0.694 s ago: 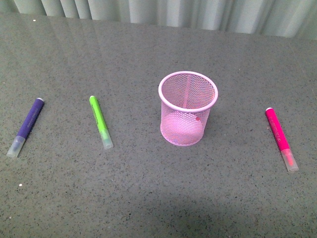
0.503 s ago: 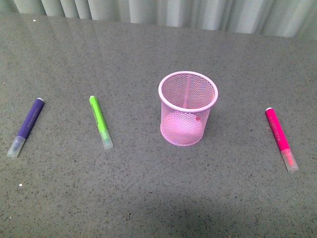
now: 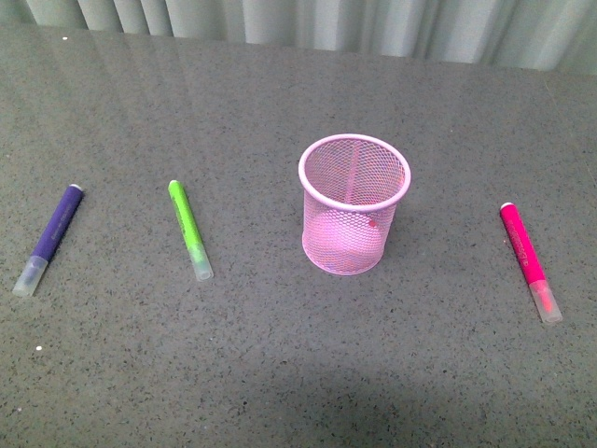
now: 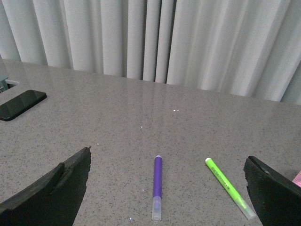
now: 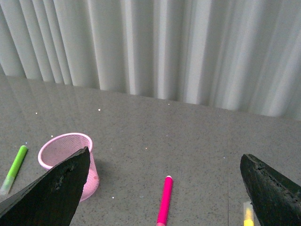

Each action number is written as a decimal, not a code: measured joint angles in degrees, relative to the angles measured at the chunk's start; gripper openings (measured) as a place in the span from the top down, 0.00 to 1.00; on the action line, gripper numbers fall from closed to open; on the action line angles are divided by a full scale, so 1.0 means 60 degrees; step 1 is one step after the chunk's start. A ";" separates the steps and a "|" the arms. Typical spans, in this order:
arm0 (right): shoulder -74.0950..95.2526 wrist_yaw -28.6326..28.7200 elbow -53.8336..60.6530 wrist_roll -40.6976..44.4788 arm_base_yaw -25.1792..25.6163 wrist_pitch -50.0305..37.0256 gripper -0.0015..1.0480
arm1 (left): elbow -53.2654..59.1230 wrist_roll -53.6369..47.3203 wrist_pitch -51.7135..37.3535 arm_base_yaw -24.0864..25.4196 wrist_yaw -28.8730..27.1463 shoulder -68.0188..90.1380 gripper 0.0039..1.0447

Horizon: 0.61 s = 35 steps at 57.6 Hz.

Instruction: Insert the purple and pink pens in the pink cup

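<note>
We see nothing moved: purple pen [image 3: 53, 231] at nine o'clock of pink cup [image 3: 345, 233], pink pen [image 3: 522, 247] at three; left gripper [image 4: 168, 157] and right gripper [image 5: 165, 155] gape wide, task unstarted.

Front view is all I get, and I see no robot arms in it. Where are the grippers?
Observer: Outside your frame. The left gripper is open and holds nothing; the purple pen lies ahead of it.
Operator: And the other one?
Observer: The right gripper is open and empty too, facing the pink pen, with the pink cup off to one side.
Operator: Is anything else lying around that I miss?
Observer: Yes, a black phone lies flat on the table.
</note>
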<state>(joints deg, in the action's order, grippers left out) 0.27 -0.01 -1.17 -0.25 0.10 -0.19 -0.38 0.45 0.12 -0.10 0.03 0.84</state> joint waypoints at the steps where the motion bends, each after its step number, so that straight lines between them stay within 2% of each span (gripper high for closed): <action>1: 0.0000 -0.0004 0.0000 0.0000 0.0000 0.0000 0.07 | 0.0000 0.0000 0.0000 0.0000 0.0000 0.0000 0.07; 35: 0.0000 -0.0004 0.0000 0.0000 0.0000 0.0000 0.07 | 0.0000 0.0000 0.0000 0.0000 0.0000 0.0000 0.07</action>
<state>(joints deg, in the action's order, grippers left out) 0.27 -0.03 -1.17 -0.25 0.10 -0.19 -0.38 0.45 0.12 -0.10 0.03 0.84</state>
